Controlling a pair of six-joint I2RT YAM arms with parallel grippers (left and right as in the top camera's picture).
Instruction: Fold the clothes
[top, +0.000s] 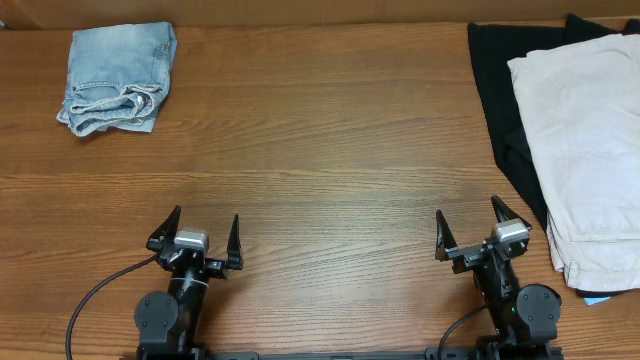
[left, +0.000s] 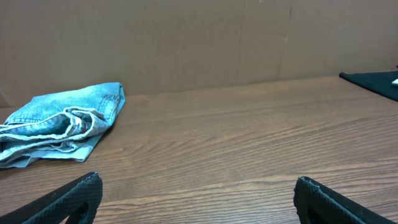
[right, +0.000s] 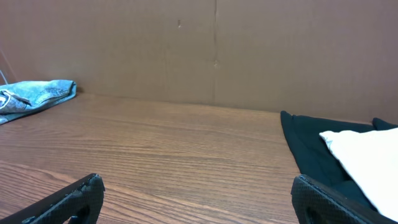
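Observation:
The pale cream shorts (top: 590, 150) lie in a folded pile at the table's right edge, on top of black garments (top: 505, 100). A corner of the shorts shows in the right wrist view (right: 373, 158). My left gripper (top: 195, 238) is open and empty near the front edge, left of centre; its fingers show in the left wrist view (left: 196, 199). My right gripper (top: 482, 232) is open and empty near the front edge, just left of the shorts; its fingers show in the right wrist view (right: 196, 199).
A folded light-blue denim garment (top: 118, 78) lies at the far left corner; it also shows in the left wrist view (left: 59, 124) and the right wrist view (right: 34, 94). A brown wall stands behind the wooden table (top: 320, 150).

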